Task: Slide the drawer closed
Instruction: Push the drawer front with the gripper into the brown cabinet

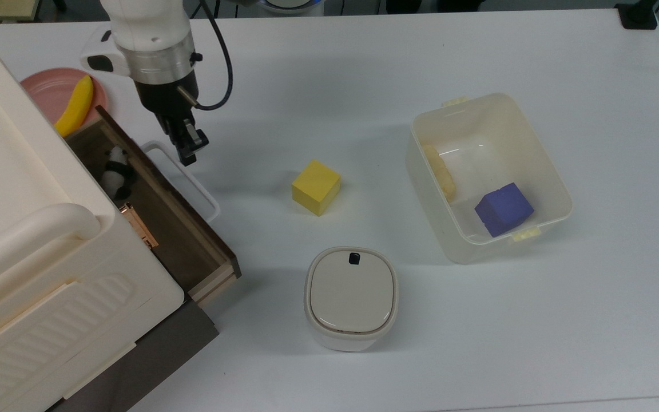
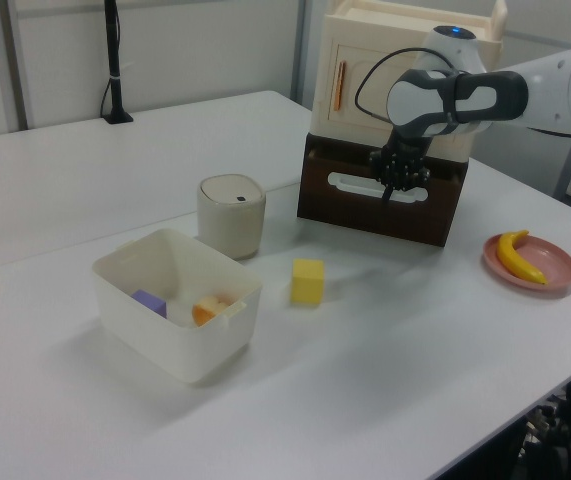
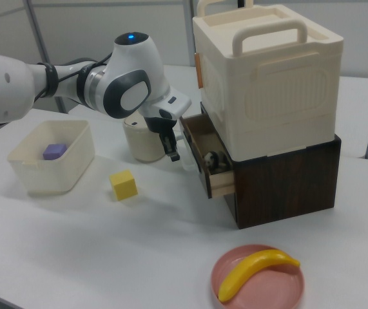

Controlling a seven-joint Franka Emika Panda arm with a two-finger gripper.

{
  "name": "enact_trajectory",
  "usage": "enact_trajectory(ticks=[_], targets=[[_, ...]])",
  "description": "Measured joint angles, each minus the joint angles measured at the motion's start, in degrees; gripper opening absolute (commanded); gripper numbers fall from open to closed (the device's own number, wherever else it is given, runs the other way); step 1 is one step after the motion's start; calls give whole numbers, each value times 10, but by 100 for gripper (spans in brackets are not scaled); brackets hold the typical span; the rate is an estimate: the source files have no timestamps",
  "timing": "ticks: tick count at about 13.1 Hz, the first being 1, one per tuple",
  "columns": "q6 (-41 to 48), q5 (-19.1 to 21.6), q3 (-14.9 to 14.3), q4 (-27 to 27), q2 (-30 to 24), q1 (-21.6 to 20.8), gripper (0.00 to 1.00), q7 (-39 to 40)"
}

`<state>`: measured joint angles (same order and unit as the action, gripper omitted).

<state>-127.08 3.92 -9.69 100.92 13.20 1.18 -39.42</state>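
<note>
1. The table (image 1: 364, 63) is white and carries everything here.
2. The cream ribbed cabinet (image 3: 267, 84) sits on a dark brown base (image 3: 287, 187) at the top view's left edge.
3. The robot arm (image 3: 55, 84) reaches in from the right view's left and bends down toward the cabinet front.
4. The translucent tub (image 1: 541, 143) stands well apart at the top view's right, with a purple block (image 1: 503, 209) and a pale yellow piece (image 1: 440, 170) inside.
5. The drawer (image 1: 186, 229) juts partly out of the base, its dark front panel facing the table's middle; a small panda toy (image 1: 115, 173) lies inside it.
6. A cream lidded container (image 1: 351, 297) stands near the drawer's corner in the top view.
7. A pink plate (image 3: 261, 290) holds a banana (image 3: 254, 270).
8. A yellow cube (image 1: 316, 187) rests between drawer and tub.
9. The gripper (image 1: 187, 146) points down with its fingers drawn together, holding nothing, against the drawer's white loop handle (image 1: 183, 180).
</note>
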Motion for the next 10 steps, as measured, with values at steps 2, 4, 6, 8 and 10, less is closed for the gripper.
enact_trajectory(ticks=[2,4,6,8,10], targets=[[-33,8,-1,-1,0,8,0,0],[-52,9,-4,-1,2,19,0,0],[-59,9,-6,-1,10,30,0,2],[-73,10,-6,-1,14,32,0,4],[-76,10,-6,-1,15,32,0,6]])
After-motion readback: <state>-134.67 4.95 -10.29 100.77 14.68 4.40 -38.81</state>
